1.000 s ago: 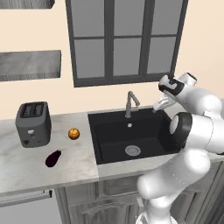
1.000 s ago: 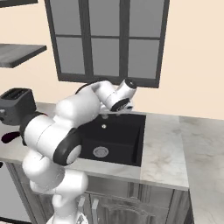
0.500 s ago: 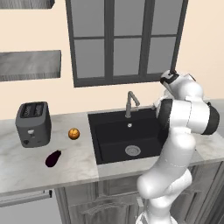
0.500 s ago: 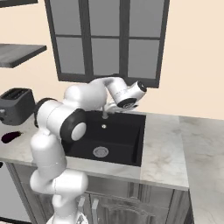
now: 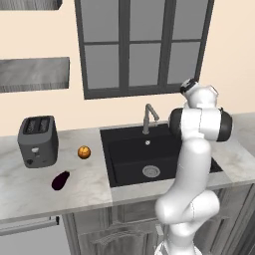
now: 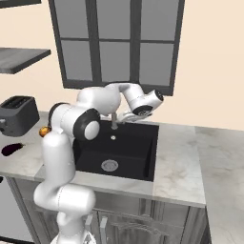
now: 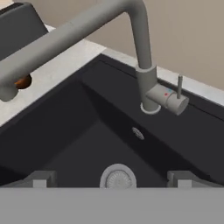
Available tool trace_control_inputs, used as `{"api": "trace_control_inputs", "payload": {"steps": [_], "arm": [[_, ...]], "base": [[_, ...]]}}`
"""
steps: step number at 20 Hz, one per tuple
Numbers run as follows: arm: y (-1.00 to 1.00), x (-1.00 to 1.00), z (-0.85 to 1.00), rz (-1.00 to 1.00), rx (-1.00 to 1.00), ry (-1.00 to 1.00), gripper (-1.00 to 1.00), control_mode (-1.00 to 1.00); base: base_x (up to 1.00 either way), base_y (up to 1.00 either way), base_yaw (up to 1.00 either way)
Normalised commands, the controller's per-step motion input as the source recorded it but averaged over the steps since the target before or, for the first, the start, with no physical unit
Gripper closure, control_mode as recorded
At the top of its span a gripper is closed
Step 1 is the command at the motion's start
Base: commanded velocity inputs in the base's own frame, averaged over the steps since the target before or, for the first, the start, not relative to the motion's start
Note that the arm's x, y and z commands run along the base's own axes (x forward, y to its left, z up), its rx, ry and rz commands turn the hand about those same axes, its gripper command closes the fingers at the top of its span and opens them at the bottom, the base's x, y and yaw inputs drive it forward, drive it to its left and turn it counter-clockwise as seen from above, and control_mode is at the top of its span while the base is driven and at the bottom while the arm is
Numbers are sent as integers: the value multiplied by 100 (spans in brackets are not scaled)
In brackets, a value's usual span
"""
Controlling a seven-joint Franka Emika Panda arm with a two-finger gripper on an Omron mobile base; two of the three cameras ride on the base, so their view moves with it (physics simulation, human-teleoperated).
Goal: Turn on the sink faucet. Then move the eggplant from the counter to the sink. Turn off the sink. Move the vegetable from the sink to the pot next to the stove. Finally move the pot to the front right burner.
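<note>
Matt grey metal faucet (image 7: 144, 65), marbled stone counter (image 5: 74, 179).

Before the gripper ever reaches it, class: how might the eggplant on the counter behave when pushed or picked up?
The eggplant looks glossy, so it may slip between fingers. Its rounded oval body probably rolls if nudged sideways on the flat counter. It seems small, likely light.
</note>
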Motion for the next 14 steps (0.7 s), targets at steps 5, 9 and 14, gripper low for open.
{"api": "trace_control_inputs", "payload": {"steps": [5, 9, 14], "arm": [[18, 33, -25, 11, 5, -14, -100, -100], [-1, 13, -12, 10, 3, -11, -100, -100], [2, 9, -9, 2, 3, -10, -100, -100]], "base": [[0, 0, 0], [0, 0, 0], [0, 0, 0]]}}
